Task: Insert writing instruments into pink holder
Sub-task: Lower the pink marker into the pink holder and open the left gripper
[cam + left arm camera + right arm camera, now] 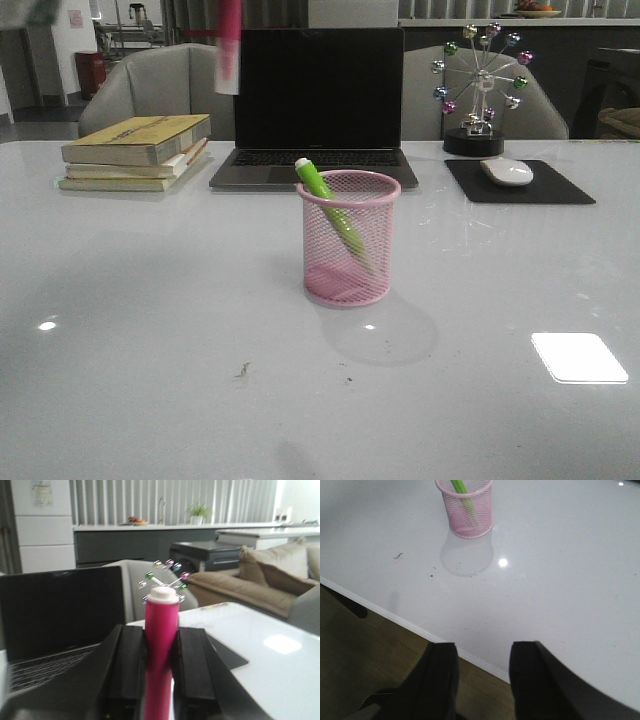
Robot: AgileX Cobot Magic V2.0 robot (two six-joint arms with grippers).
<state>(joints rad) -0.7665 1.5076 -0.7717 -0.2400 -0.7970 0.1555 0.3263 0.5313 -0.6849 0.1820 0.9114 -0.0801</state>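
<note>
Green pen (325, 195) in pink holder (348, 240); left gripper (161, 672) clamps magenta pen (161, 630).

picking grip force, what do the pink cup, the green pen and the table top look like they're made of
Pink holder: painted wire mesh, likely metal; see-through lattice with solid rim.
Green pen: smooth glossy plastic by the look, with a white end.
Table: glossy white top, possibly glass or lacquer; it mirrors lights and the holder.
</note>
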